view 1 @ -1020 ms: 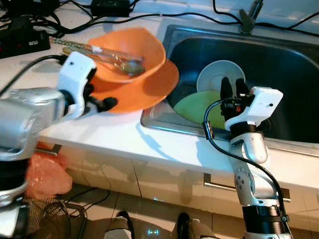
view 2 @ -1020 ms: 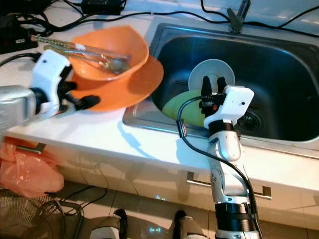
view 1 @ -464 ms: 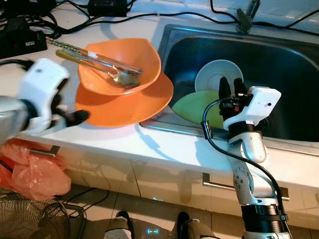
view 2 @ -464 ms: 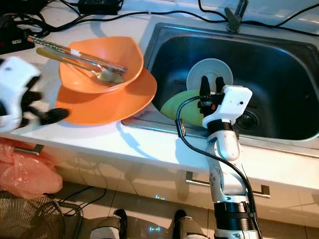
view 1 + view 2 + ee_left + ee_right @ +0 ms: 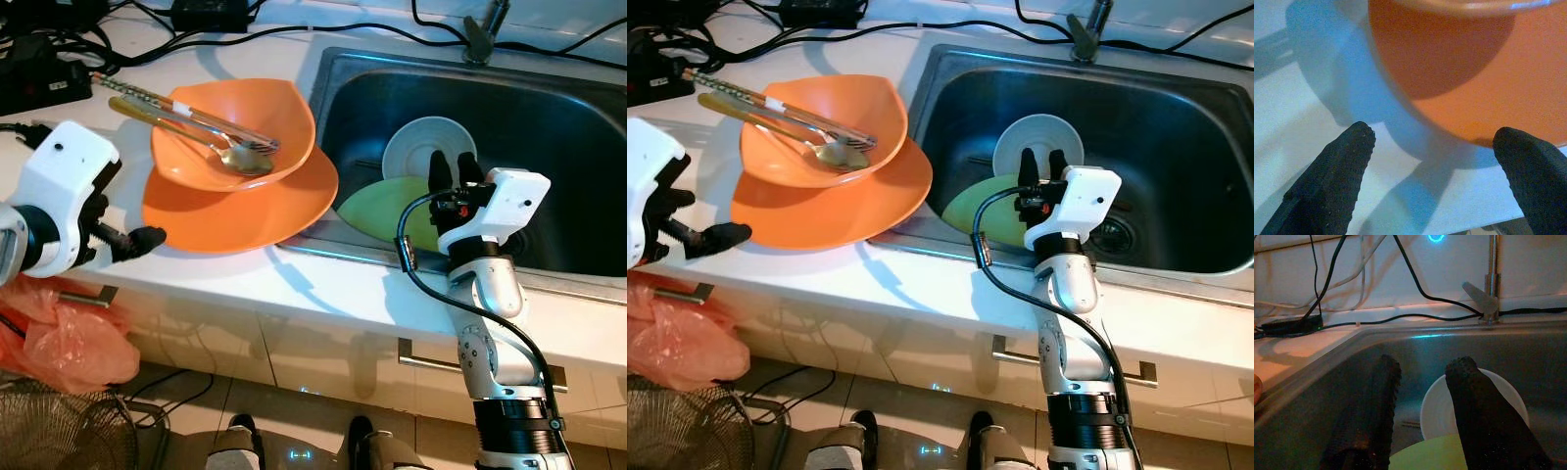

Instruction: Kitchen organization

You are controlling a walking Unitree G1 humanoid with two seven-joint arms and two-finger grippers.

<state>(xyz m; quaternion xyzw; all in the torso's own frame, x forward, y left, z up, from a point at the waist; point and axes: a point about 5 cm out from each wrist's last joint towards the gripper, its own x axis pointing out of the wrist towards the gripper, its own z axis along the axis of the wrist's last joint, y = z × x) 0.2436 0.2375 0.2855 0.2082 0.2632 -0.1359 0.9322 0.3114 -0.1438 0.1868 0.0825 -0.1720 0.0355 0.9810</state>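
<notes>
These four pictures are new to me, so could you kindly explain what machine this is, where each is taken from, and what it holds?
It is a humanoid robot at a kitchen counter. Two pictures come from cameras on its head, looking down; the other two come from cameras on its wrists, looking along the black fingers. On the counter an orange bowl, holding a spoon and chopsticks, sits on an orange plate. In the sink lie a white plate and a green plate. The left gripper is beside the orange plate, jaws open, holding nothing. The right gripper is over the sink, jaws parted, also holding nothing.
</notes>
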